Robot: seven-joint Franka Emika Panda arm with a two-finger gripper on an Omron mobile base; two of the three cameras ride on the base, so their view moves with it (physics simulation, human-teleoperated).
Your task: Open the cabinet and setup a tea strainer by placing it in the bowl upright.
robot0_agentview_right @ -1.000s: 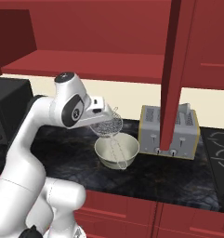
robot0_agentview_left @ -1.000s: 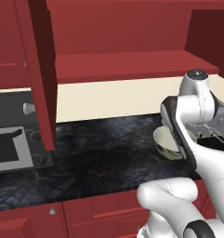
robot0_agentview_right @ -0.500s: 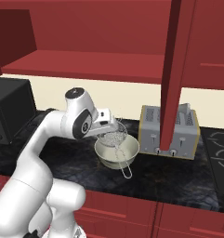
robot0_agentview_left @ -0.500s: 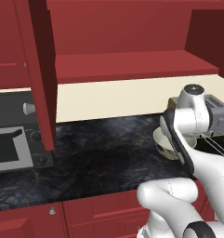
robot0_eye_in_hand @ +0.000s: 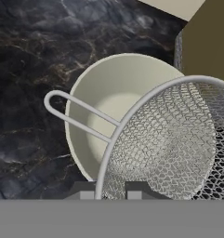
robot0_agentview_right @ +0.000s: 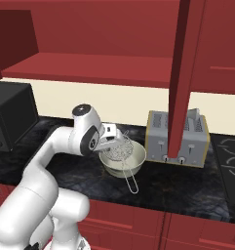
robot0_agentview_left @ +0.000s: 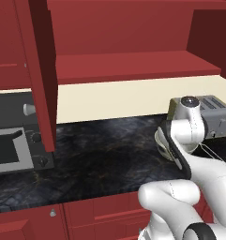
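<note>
The fingers (robot0_eye_in_hand: 111, 189) pinch the strainer (robot0_eye_in_hand: 169, 144) by its rim. Its mesh basket sits just beyond the fingertips, over the bowl (robot0_eye_in_hand: 108, 97) on the counter (robot0_eye_in_hand: 34, 60), handle pointing away past the bowl's rim.

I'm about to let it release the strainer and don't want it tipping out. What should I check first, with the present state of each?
1. Cabinet doors open: ok.
2. Bowl upright on the counter: ok.
3. Tea strainer mesh over the bowl's opening: ok.
4. Strainer upright: not ok; it looks tilted, handle sticking out past the rim.
5. Mesh resting on the bowl's inside: cannot tell.
6. Gripper holding the strainer's rim: ok, fingers close on it in the hand view.
7. Toaster apart from the bowl: ok.
</note>
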